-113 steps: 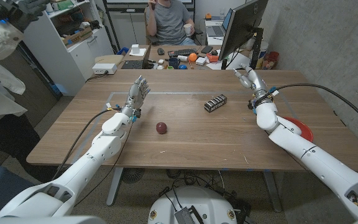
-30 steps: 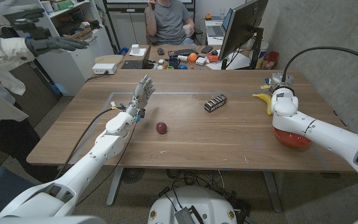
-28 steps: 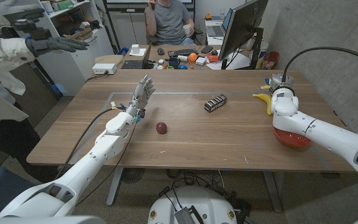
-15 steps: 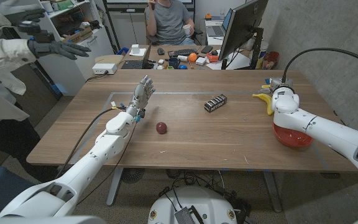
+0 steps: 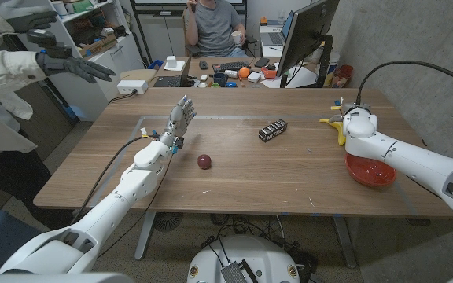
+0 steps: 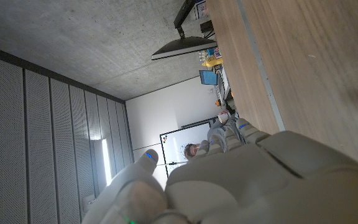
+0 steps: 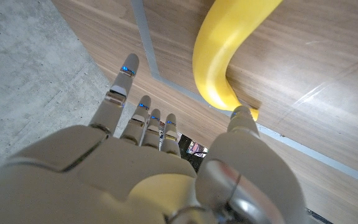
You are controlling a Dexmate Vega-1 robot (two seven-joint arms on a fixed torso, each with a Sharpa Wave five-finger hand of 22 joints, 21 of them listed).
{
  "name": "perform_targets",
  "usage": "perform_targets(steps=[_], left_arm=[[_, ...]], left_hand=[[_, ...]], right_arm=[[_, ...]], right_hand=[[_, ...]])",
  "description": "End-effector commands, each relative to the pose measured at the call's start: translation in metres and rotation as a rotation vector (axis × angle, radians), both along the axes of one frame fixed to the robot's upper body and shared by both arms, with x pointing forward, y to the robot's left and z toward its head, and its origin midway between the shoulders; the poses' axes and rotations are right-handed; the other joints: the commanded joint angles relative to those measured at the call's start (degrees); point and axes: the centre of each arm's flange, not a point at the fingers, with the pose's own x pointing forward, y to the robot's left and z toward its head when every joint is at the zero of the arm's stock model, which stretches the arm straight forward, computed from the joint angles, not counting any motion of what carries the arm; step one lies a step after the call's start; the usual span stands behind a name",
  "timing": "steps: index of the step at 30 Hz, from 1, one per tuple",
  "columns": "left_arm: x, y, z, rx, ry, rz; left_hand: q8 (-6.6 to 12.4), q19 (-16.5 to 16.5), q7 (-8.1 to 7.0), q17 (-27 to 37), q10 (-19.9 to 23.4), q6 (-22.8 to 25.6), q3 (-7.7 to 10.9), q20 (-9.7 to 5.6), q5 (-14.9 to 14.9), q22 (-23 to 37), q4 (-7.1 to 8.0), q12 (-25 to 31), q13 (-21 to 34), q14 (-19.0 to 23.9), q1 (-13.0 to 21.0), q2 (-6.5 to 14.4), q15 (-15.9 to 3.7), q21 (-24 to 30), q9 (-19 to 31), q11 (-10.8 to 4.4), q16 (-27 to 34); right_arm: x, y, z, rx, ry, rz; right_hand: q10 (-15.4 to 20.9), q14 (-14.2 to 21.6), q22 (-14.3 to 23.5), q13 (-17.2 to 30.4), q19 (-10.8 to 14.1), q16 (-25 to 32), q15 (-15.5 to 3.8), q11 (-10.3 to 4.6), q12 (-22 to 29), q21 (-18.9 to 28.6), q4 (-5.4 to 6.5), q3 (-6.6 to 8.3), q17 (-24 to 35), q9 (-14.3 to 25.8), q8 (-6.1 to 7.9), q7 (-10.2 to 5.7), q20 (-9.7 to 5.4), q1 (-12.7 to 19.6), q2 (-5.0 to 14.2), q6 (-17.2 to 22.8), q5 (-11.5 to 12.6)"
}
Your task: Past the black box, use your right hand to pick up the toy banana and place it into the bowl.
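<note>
The yellow toy banana lies on the table at the far right, past the black box. My right hand hovers right over it, covering part of it. In the right wrist view the banana curves just beyond my spread fingers, and the thumb tip sits beside its end without gripping it. The red bowl stands on the table nearer to me, partly under my right forearm. My left hand points level, away from me, with its fingers apart, holding nothing, at the table's middle left.
A dark red ball lies near the table's centre. A monitor stands at the far right edge. One person sits behind the table; another's gloved hand reaches in at the upper left.
My right hand has come down and slightly toward me over the banana, and the forearm has dropped, uncovering more of the bowl. The gloved hand at the upper left has shifted.
</note>
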Motion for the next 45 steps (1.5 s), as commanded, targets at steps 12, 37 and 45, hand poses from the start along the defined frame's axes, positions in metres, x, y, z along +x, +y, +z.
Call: perform_targets(steps=[12, 37, 45], left_arm=[[-0.0028, -0.0011, -0.0016, -0.002, -0.001, 0.001], [-0.0022, -0.0008, -0.0020, 0.001, 0.002, 0.003], [-0.0013, -0.0007, -0.0021, 0.000, 0.003, 0.003]], left_hand=[[0.21, 0.01, 0.06, 0.15, -8.97, -6.96, 0.58, 0.28, -0.10, 0.09, -0.08, 0.29, 0.08, -8.20, -0.17, 7.60, 0.45, 0.33, 0.30, 0.46, 0.44], [0.21, 0.08, 0.06, 0.15, -8.96, -6.94, 0.53, 0.23, -0.12, 0.10, -0.07, 0.28, 0.08, -8.20, -0.18, 7.56, 0.47, 0.35, 0.30, 0.45, 0.44], [0.23, 0.03, 0.03, 0.15, -8.97, -6.90, 0.51, 0.25, -0.13, 0.10, -0.07, 0.28, 0.08, -8.22, -0.19, 7.56, 0.47, 0.33, 0.30, 0.48, 0.43]], right_arm=[[0.0068, -0.0027, 0.0003, 0.063, 0.173, 0.011], [0.0096, 0.0035, 0.0063, 0.059, 0.152, 0.043], [0.0099, 0.0032, 0.0063, 0.067, 0.141, 0.035]], right_hand=[[4.81, 4.15, 0.16, 0.31, 4.95, 0.73, -0.75, -0.10, 1.66, 0.35, -0.86, 1.42, 0.08, 0.19, 1.68, 0.29, -1.28, 3.32, 1.44, 4.74, 0.83], [9.84, 12.48, 0.43, 0.32, 17.00, 1.85, -3.65, -0.12, 2.60, 2.75, -1.51, 3.52, 0.33, 0.09, 1.46, 0.37, -5.55, 8.55, 3.14, 8.02, 1.40], [12.30, 16.81, 0.42, 0.31, 23.66, 2.46, -4.67, -0.36, 3.16, 4.34, -1.62, 4.55, 0.59, 0.11, 1.49, 0.38, -8.64, 11.37, 3.80, 9.89, 1.28]])
